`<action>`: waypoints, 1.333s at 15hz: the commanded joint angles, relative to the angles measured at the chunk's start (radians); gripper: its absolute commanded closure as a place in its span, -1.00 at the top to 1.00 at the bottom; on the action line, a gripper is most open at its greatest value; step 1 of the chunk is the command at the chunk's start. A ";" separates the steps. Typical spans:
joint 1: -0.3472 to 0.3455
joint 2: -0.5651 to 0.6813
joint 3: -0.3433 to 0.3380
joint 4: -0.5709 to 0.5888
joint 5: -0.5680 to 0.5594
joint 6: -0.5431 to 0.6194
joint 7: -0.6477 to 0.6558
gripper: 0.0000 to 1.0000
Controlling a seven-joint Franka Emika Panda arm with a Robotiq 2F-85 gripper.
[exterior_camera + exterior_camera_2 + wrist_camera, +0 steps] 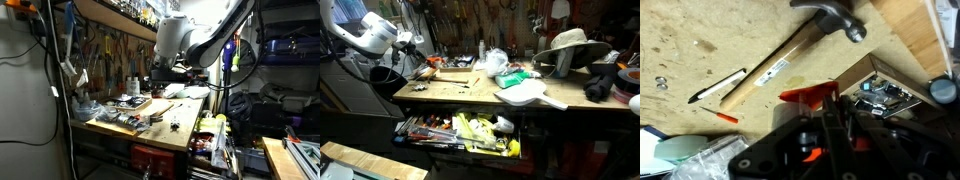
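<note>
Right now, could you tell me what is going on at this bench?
A robot arm reaches over one end of a cluttered bench. In the wrist view its gripper hovers just above a hammer, which lies flat on the wood beside a pen. The hammer is not lifted. The jaws are nearly shut, holding an orange object.

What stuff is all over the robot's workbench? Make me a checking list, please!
Surface: wooden workbench, scuffed and crowded.
Job's things: wooden-handled hammer lying flat; orange object in the claw.
Clutter: pen beside the hammer; plastic bag; hat.
Grippers: claw hovers above the bench; nearly shut on the orange object.
Cables: cables hanging by the bench end.
Surroundings: hand tools on the wall; open drawer full of tools.
</note>
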 commanded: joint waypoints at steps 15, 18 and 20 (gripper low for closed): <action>-0.021 0.238 0.004 0.172 -0.066 0.371 -0.486 -0.94; -0.040 0.300 0.016 0.218 -0.055 0.421 -0.603 -0.94; -0.058 0.336 0.032 0.241 -0.051 0.476 -0.683 -0.94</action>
